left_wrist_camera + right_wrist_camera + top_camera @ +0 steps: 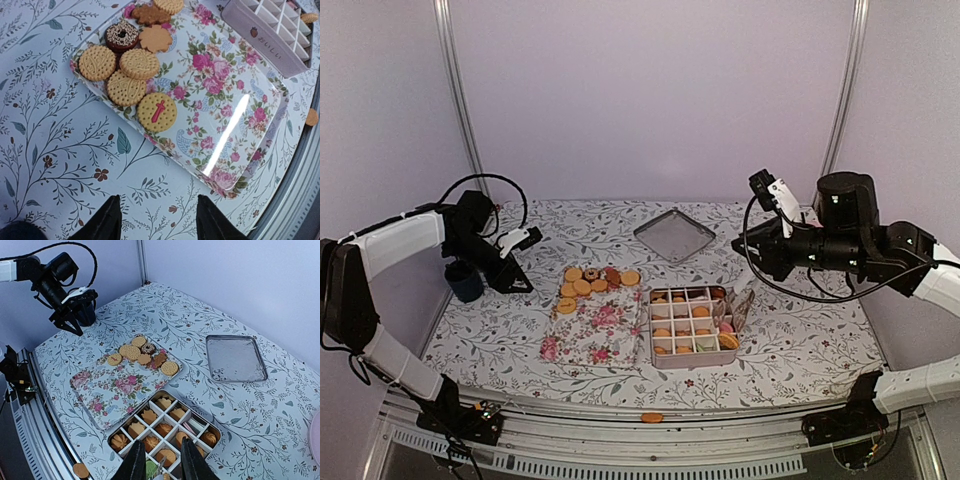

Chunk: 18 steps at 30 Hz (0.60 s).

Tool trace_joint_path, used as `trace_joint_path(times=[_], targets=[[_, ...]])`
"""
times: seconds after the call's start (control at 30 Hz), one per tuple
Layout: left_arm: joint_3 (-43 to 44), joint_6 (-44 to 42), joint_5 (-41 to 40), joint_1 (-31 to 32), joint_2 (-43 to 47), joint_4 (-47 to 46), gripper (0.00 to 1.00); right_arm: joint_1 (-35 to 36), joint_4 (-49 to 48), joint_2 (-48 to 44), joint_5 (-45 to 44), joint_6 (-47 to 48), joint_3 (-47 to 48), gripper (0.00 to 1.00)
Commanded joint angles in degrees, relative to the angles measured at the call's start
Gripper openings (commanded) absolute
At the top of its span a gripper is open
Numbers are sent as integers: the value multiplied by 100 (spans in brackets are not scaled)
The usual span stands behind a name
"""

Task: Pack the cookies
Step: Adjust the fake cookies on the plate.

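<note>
Packing well along — compartmented metal tin (688, 361) mostly filled.
Round golden cookies (139, 64) wait on the floral tray (235, 100), upper left; left gripper (156, 200), right gripper (162, 445) — both partly closed.

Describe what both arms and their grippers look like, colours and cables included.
Both arms pair white shell links with black joints: the left arm and the right arm, which has a bulky black cylindrical housing. Loose black cables loop off each wrist. The left gripper and right gripper have plain black tapering fingers.
</note>
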State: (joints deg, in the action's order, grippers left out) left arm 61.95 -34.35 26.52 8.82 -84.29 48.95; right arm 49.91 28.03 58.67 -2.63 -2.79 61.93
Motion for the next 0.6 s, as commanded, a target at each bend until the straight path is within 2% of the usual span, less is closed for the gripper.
trace_joint_path(times=[0.0, 0.07, 0.57], targets=[[-18, -85, 65, -53, 109, 71, 52, -39, 91, -182, 10, -150, -100, 3], [-17, -90, 66, -54, 106, 81, 52, -38, 194, -257, -32, -188, -140, 0], [1, -85, 89, -54, 86, 85, 52, -35, 550, -293, -268, -206, -195, 0]])
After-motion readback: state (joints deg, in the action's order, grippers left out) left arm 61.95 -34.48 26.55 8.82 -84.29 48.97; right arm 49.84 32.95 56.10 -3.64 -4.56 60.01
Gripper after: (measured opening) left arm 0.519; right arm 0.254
